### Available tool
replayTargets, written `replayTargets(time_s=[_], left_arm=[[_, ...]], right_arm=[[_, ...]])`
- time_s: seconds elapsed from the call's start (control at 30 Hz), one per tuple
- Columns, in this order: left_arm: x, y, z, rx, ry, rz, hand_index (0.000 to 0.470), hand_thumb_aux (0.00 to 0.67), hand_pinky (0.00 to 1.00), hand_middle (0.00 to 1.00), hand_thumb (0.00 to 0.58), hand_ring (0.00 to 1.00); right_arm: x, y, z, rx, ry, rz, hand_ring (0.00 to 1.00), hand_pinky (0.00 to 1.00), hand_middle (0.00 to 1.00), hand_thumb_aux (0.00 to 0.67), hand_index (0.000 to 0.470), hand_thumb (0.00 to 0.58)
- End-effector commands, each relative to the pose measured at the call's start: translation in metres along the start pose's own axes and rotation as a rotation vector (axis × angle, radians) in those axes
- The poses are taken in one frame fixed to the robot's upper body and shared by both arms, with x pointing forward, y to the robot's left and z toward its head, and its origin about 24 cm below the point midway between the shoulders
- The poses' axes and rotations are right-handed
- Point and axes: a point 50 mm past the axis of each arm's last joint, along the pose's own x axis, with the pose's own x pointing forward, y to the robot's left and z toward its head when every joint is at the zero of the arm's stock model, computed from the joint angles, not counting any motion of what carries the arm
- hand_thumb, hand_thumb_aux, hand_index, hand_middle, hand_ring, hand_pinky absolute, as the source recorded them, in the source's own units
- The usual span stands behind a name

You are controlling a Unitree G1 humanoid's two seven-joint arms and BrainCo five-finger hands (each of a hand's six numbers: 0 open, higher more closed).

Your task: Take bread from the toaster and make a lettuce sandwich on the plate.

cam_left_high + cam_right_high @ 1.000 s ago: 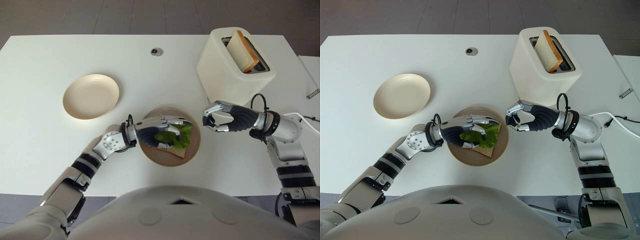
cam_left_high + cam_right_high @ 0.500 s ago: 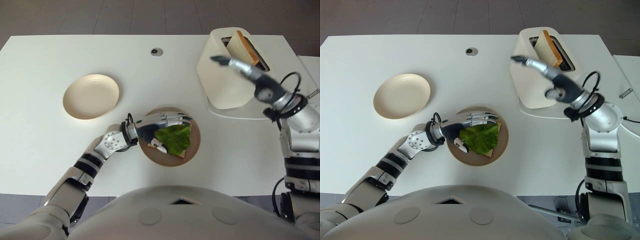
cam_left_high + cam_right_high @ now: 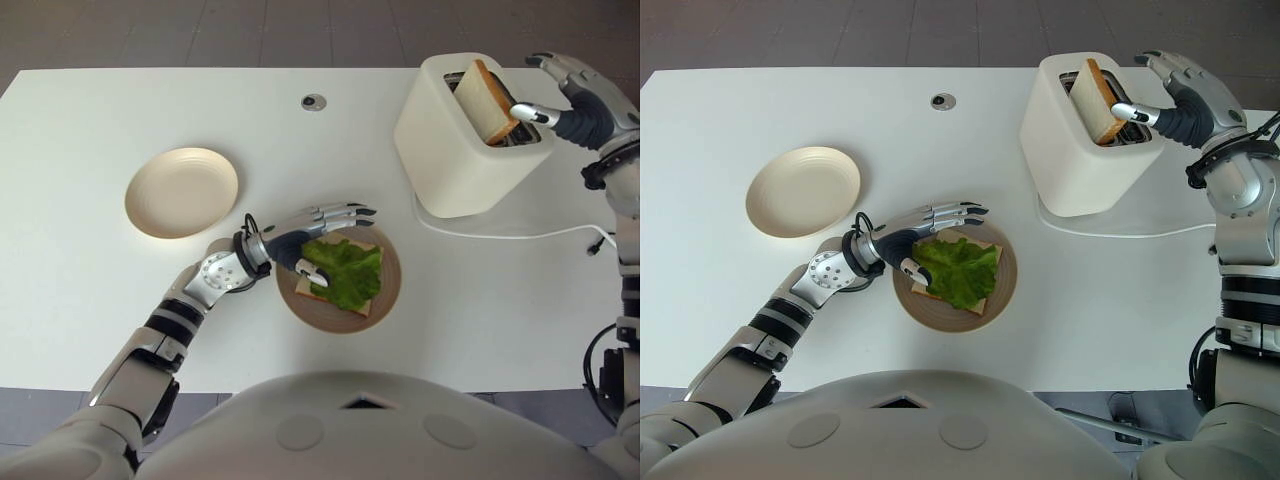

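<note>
A cream toaster stands at the table's back right with one bread slice sticking up from its slot. My right hand hovers open just right of that slice, fingers spread towards it, not touching. On the brown plate near the front middle lies a bread slice with a green lettuce leaf on top. My left hand is open at the plate's left rim, fingers stretched over the lettuce's upper edge and holding nothing.
An empty cream plate sits at the left. A small round metal fitting is set in the table at the back. The toaster's white cable runs rightward across the table.
My right hand rose from beside the plate up to the toaster's slot and opened. My left hand let go of the lettuce, which now lies flat on the bread, and drew back slightly left.
</note>
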Motion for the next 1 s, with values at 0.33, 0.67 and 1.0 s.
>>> replayTargets(time_s=[0.33, 0.67, 1.0], left_arm=[[-0.002, 0.004, 0.0, -0.021, -0.014, 0.005, 0.0, 0.0, 0.0, 0.0, 0.0, 0.0], [0.001, 0.01, 0.001, -0.005, -0.035, 0.063, 0.0, 0.0, 0.0, 0.0, 0.0, 0.0], [-0.01, 0.056, 0.006, -0.027, -0.121, 0.423, 0.0, 0.0, 0.0, 0.0, 0.0, 0.0]], right_arm=[[0.003, 0.028, 0.009, 0.028, -0.048, 0.145, 0.0, 0.0, 0.0, 0.194, 0.136, 0.288], [0.017, -0.008, 0.03, 0.217, -0.135, -0.16, 1.0, 1.0, 1.0, 0.67, 0.47, 0.58], [0.005, -0.053, 0.039, 0.461, -0.262, -0.472, 1.0, 1.0, 1.0, 0.67, 0.47, 0.58]])
